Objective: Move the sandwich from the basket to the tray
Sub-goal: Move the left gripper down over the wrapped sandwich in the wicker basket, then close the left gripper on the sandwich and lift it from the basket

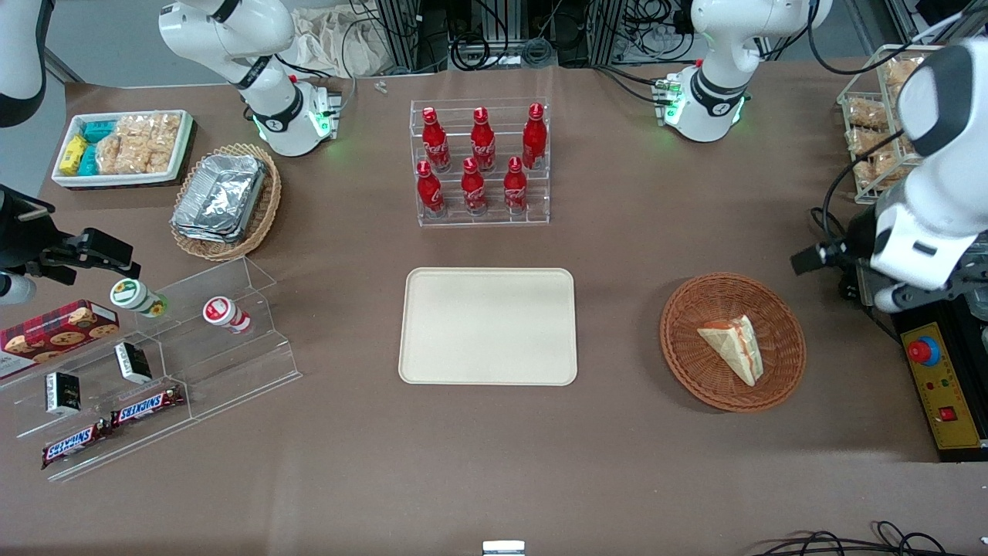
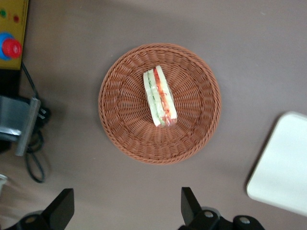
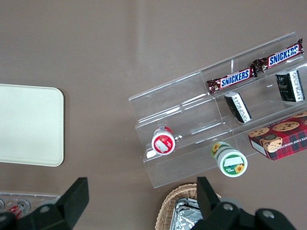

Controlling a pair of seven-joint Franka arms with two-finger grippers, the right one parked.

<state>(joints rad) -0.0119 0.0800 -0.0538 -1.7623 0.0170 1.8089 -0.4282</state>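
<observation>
The sandwich [image 1: 733, 347], a pale bread wedge with a red-orange stripe, lies in the round reddish-brown wicker basket [image 1: 679, 309] toward the working arm's end of the table. The beige tray [image 1: 488, 326] lies flat at mid-table beside the basket and holds nothing. My left gripper [image 1: 810, 259] hangs high above the table, beside the basket and off its rim, open and empty. The left wrist view shows the sandwich [image 2: 160, 98] in the basket [image 2: 120, 129], a corner of the tray [image 2: 283, 167], and the gripper [image 2: 125, 208] with its fingers wide apart over bare table.
A yellow control box with a red button [image 1: 938, 378] sits at the table edge beside the basket. A clear rack of red bottles [image 1: 482, 162] stands farther from the camera than the tray. A tan basket of foil trays [image 1: 224, 201] and a clear snack shelf [image 1: 154, 363] lie toward the parked arm's end.
</observation>
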